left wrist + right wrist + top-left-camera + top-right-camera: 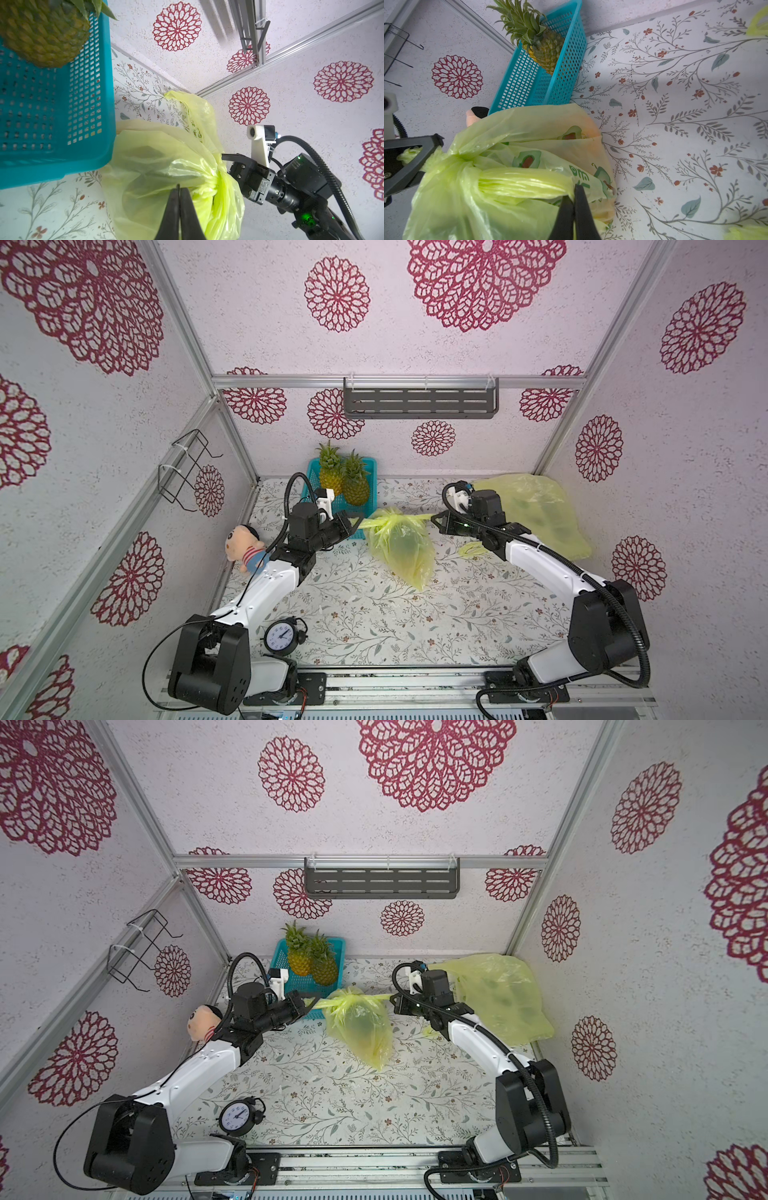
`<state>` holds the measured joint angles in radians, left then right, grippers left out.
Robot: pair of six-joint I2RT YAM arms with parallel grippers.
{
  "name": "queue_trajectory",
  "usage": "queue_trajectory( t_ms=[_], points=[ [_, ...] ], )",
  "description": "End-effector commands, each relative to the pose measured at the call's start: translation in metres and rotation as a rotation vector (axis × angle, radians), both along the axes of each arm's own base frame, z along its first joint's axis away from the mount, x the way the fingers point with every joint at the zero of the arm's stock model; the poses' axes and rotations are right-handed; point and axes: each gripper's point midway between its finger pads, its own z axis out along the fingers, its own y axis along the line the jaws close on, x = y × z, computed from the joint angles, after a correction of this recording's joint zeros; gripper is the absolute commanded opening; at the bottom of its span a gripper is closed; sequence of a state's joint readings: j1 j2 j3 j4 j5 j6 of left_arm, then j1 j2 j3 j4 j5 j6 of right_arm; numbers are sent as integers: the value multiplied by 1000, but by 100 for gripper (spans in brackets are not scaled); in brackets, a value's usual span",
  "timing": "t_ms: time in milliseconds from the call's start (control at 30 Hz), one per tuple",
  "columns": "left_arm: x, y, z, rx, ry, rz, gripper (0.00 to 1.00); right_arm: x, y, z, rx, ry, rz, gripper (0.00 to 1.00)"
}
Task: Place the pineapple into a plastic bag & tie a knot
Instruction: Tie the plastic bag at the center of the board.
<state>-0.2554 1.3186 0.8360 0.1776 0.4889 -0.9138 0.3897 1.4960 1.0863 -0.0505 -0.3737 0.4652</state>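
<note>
Plastic bag (401, 549), translucent yellow-green, avocado-printed.

Yellow-green translucent plastic bag (417, 568) on table (374, 614), neck bunched, handles (419, 516) stretched taut sideways; pineapple (404, 545) dim dark shape inside.

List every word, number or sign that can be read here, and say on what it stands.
On the bag: green print, creased and partly hidden, not readable.
On the clock: numerals round the dial, too small to read.
No other text shows.
</note>
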Motion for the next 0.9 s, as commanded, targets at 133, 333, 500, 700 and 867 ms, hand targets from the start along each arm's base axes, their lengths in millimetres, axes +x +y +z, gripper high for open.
queue_trajectory(
  t_ms=[133,333,500,700,867],
  points=[
    [-1,26,89,164,-204,63,0,17,-33,98,9,-196,-158,0],
    [9,41,89,232,-184,84,0,29,-65,97,-4,-173,-279,0],
    [14,52,58,256,-120,115,0,33,-76,59,-14,-103,-328,0],
    [0,74,-27,329,61,179,0,19,-130,-24,-129,41,-521,0],
    [-19,91,-73,318,158,233,0,4,-163,-65,-144,120,-608,0]
  ],
)
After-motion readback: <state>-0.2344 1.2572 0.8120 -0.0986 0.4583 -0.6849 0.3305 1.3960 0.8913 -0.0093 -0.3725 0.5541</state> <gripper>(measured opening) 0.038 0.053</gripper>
